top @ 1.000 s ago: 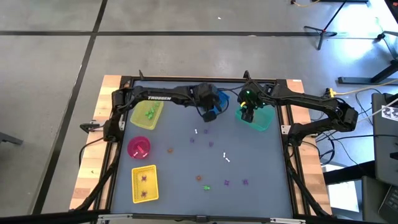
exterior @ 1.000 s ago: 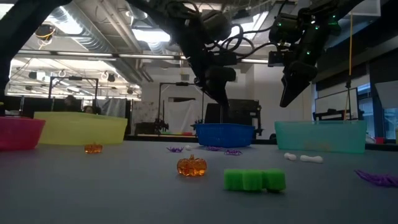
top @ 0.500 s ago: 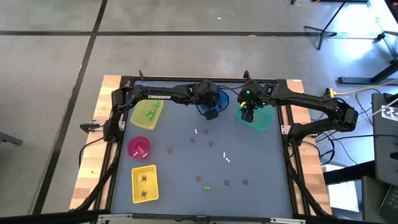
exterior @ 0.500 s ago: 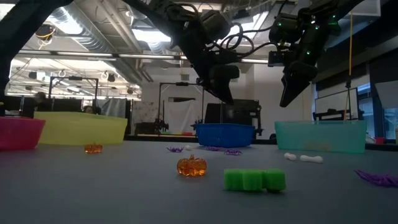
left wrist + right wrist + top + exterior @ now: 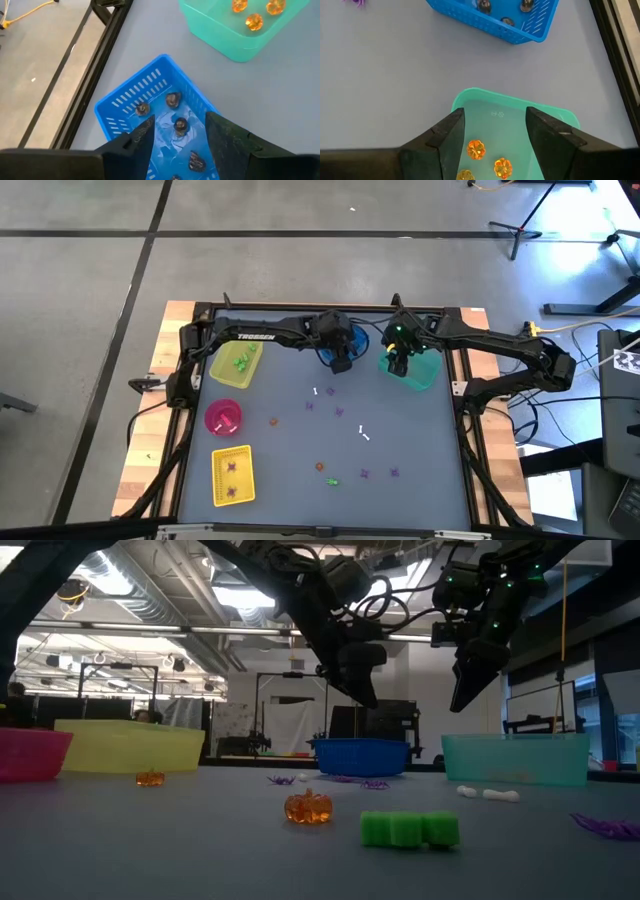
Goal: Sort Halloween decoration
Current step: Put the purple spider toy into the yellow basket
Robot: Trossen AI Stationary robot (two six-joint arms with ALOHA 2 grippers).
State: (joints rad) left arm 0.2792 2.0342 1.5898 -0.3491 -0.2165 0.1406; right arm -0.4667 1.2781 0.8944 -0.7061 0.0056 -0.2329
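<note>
On the grey bench [image 5: 290, 445], places are given from the blue basket [image 5: 335, 340] at the far edge. Well to its left, green trinkets [image 5: 241, 361] are seen in the yellow tub [image 5: 228, 370]; nearer the front lie a pink bowl [image 5: 223, 417] and a yellow basket [image 5: 232, 476] with two dark spider-like pieces. In the blue basket, small dark brown round trinkets [image 5: 173, 99] are held. The left gripper [image 5: 177, 137] is poised just above this basket, its fingers spread apart and empty. In front of the basket, tiny purple [image 5: 331, 391], white [image 5: 365, 435], orange [image 5: 308, 807] and green [image 5: 409, 829] pieces are scattered loose. Just right of the basket, translucent orange pumpkins [image 5: 476, 149] are kept in the teal bin [image 5: 512, 117], over which the right gripper [image 5: 495, 135] hangs, wide apart, nothing held.
</note>
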